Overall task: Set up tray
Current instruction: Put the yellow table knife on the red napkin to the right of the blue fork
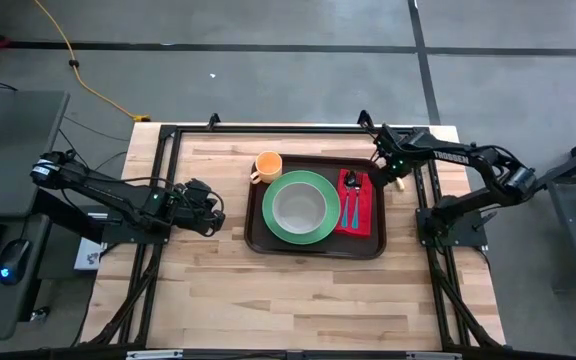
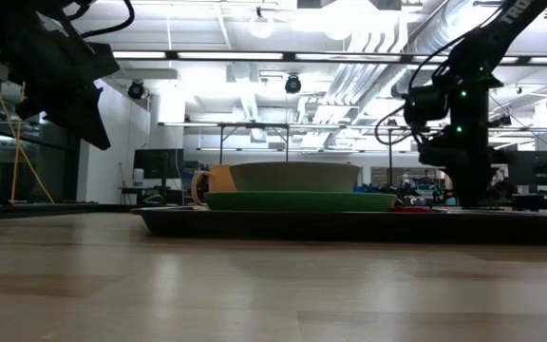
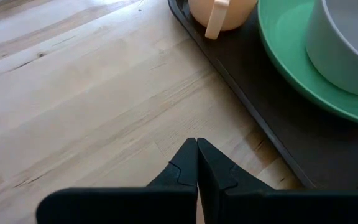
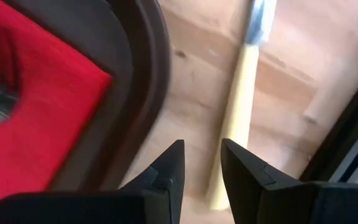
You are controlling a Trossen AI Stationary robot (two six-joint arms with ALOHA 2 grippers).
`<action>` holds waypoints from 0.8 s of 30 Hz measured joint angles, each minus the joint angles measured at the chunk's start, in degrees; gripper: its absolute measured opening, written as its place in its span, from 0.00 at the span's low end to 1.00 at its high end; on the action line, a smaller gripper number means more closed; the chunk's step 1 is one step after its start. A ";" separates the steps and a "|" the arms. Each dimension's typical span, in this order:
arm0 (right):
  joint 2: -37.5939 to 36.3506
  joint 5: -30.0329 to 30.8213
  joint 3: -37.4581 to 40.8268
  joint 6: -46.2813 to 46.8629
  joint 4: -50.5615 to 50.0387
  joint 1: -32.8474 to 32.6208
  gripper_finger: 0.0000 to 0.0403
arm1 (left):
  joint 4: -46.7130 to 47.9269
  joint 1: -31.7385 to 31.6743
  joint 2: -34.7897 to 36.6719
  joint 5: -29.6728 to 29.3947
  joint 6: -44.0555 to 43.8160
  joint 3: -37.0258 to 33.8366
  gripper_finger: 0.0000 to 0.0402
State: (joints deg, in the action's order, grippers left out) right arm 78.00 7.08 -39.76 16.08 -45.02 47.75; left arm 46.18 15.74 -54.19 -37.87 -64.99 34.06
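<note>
One item seems left, the pale-handled utensil [image 4: 244,93] lying on the table [image 1: 298,290] just beside the tray [image 1: 258,235], so the right gripper [image 4: 201,163], fingers narrowly parted above it, should straddle the handle squarely before closing, while the left gripper [image 3: 196,163] waits shut beside the tray.

This is looking like a robotics lab or workshop. A wooden worktop [image 1: 298,290] on a black metal frame is standing on a grey concrete floor [image 1: 268,70], with a yellow cable [image 1: 78,70] trailing across it. Exposed ducts [image 2: 397,47], strip lights and rows of desks with monitors [image 2: 150,166] are showing behind.
</note>
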 joint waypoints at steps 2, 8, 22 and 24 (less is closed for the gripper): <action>0.00 0.07 -0.93 -0.96 -0.13 -0.02 0.21 | 0.11 -0.01 0.00 0.00 0.00 0.00 0.08; 0.00 3.41 -1.67 -1.41 -0.14 0.33 0.21 | 0.28 0.00 0.00 0.00 0.04 0.00 0.08; 4.64 1.99 -1.56 -2.62 1.45 4.31 0.21 | 0.41 -0.01 0.00 -0.02 0.09 0.00 0.08; 5.64 3.57 -1.56 -2.17 1.34 3.47 0.21 | 0.39 -0.01 0.00 -0.01 0.16 0.00 0.08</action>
State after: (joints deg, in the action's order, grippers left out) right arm 83.64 10.65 -41.32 13.91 -43.68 51.22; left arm 46.57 15.73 -54.19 -37.87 -64.83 34.06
